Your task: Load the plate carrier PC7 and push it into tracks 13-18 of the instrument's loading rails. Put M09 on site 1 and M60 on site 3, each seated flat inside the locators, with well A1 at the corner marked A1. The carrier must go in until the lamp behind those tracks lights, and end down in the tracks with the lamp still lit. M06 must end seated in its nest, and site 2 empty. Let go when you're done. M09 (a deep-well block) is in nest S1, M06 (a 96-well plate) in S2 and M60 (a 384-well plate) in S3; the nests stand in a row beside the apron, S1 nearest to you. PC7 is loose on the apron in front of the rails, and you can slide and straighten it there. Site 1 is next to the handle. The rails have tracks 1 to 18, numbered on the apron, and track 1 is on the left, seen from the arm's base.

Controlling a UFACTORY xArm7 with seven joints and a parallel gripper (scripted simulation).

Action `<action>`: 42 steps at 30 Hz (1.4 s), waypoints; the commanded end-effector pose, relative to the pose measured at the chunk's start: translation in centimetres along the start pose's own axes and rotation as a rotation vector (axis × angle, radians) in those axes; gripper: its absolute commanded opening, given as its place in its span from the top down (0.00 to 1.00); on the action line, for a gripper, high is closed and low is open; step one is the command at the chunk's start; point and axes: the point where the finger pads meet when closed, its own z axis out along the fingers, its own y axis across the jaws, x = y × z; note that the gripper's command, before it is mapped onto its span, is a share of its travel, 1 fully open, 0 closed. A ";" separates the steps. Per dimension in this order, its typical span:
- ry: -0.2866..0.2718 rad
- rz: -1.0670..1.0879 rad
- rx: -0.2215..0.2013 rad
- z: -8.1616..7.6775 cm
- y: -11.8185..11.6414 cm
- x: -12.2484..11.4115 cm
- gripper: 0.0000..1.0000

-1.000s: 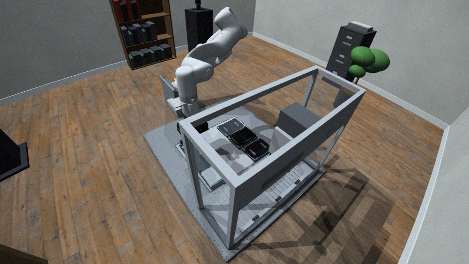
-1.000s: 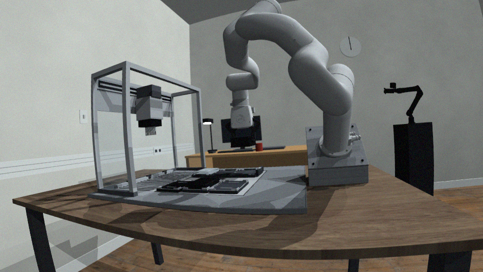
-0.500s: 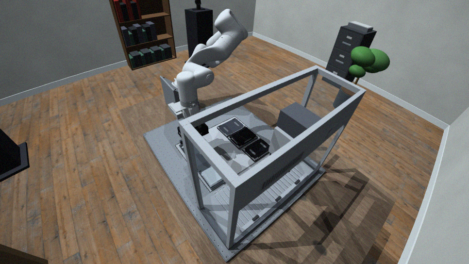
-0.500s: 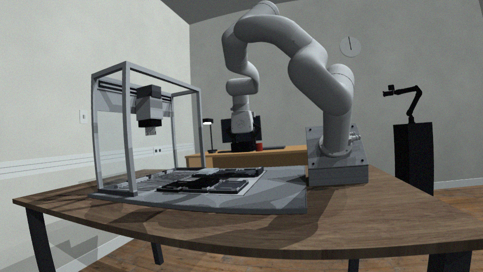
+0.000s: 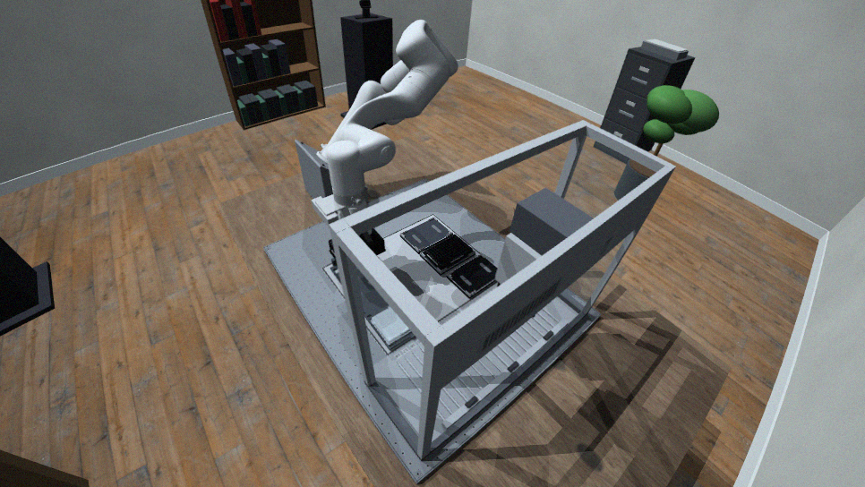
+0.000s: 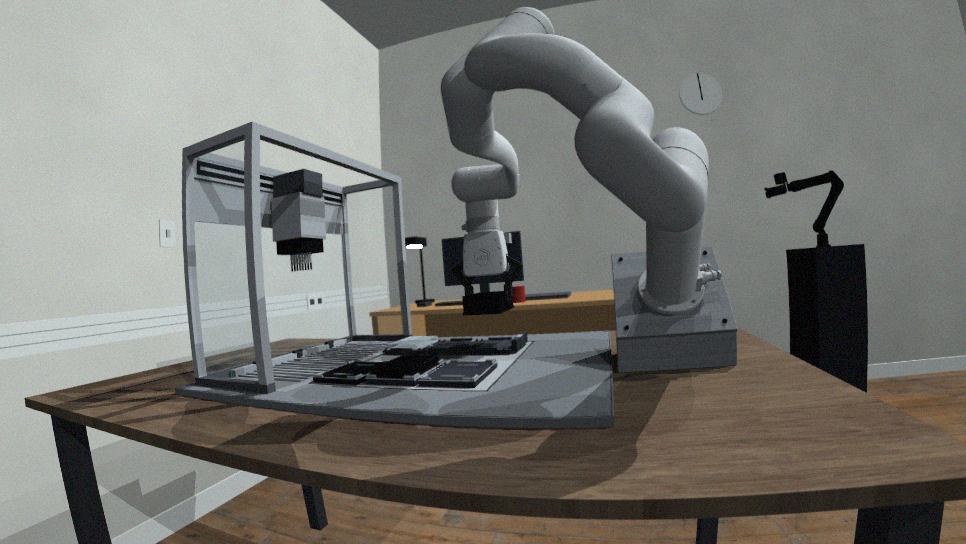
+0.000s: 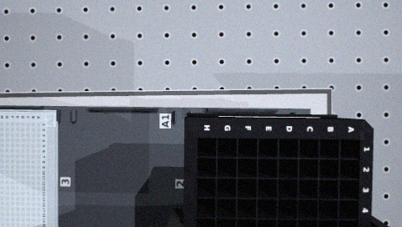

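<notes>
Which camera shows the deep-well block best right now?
The wrist view: the deep-well block fills its lower right, row letters and column numbers readable. The exterior view shows it only as a small dark block in the end effector. In the top view the instrument frame hides it.

Table (image 6: 743, 432): brown wood, visible grain, low sheen. Floor (image 5: 150, 272): wood planks, worn-looking, matt. Base board (image 7: 250, 46): grey, metal-like, matt, dotted with holes. Instrument frame (image 6: 251, 270): grey metal-looking bars, matt. Arm (image 6: 608, 135): smooth off-white shell, soft sheen. Deep-well block M09 (image 7: 275, 175): black, plastic-looking, matt, white printed letters. 384-well plate M60 (image 7: 25, 167): white, plastic-looking, fine grid texture. Carrier PC7 (image 7: 117, 167): dark grey, smooth, matt. Bookshelf (image 5: 212, 54): brown wood. Filing cabinet (image 5: 641, 90): dark grey, metal-looking.
</notes>
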 end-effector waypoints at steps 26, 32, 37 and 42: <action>0.003 0.000 0.004 3.9 -0.1 0.1 1.00; 0.003 0.000 0.004 4.9 -0.1 0.1 1.00; 0.003 0.000 0.004 5.4 -0.1 0.1 1.00; 0.003 0.000 0.004 6.2 -0.1 0.1 1.00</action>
